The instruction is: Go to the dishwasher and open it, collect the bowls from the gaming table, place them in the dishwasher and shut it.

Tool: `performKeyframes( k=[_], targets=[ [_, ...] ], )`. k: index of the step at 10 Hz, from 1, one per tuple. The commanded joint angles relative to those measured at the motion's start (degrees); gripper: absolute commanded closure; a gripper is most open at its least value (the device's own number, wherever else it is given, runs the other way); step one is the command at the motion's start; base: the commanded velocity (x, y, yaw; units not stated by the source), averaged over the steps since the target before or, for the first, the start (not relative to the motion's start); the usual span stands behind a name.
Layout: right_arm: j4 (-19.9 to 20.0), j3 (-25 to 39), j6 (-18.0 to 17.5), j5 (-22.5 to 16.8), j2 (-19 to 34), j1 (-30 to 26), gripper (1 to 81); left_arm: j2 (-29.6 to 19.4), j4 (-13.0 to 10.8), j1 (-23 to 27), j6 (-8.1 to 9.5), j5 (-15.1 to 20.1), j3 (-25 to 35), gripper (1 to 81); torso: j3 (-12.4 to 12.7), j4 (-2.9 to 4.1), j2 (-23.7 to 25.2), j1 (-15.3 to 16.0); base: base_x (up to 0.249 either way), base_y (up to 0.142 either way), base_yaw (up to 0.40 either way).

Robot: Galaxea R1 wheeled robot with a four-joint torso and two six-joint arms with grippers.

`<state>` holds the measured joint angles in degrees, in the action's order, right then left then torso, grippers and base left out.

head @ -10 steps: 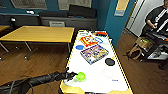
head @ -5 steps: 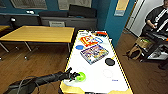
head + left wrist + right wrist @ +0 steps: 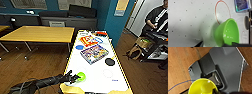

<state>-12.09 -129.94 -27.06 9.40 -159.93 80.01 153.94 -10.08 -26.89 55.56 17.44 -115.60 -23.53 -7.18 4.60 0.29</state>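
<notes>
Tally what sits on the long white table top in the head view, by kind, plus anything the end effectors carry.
Bowls: 3 - green bowl, blue bowl, yellow bowl by the right wrist camera
Game boxes: 2 - purple box, red box
Black disc: 1
Total: 6

no text can be read; print on the game boxes [image 3: 94, 53] is blurred

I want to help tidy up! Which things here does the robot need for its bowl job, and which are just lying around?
For the job:
- green bowl, at the left gripper
- yellow bowl, by the right wrist camera
- blue bowl
- white gaming table

Just lying about:
- game boxes
- black disc
- yellow-topped table
</notes>
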Motion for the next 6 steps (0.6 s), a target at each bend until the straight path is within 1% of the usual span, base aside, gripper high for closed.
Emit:
performKeyframes(
  k=[1, 3, 6],
  targets=[
    [-1.0, 0.5, 0.0, -2.7, 0.5, -1.6, 81.1, 1.7, -3.7, 5.3, -0.02, 2.1, -1.0, 1.0, 0.0, 0.00, 0.0, 0.0, 0.000, 0.000, 0.000],
    [-0.9, 0.5, -0.1, -2.7, 0.5, -1.8, 81.1, 3.3, -6.3, 4.2, -0.02, 2.3, -1.6, 1.0, 0.0, 0.00, 0.0, 0.0, 0.000, 0.000, 0.000],
    [-0.7, 0.5, -0.4, -2.7, 0.5, -1.9, 81.1, 4.0, -9.3, 3.0, -0.11, 2.4, -1.8, 1.0, 0.0, 0.00, 0.0, 0.0, 0.000, 0.000, 0.000]
  ],
)
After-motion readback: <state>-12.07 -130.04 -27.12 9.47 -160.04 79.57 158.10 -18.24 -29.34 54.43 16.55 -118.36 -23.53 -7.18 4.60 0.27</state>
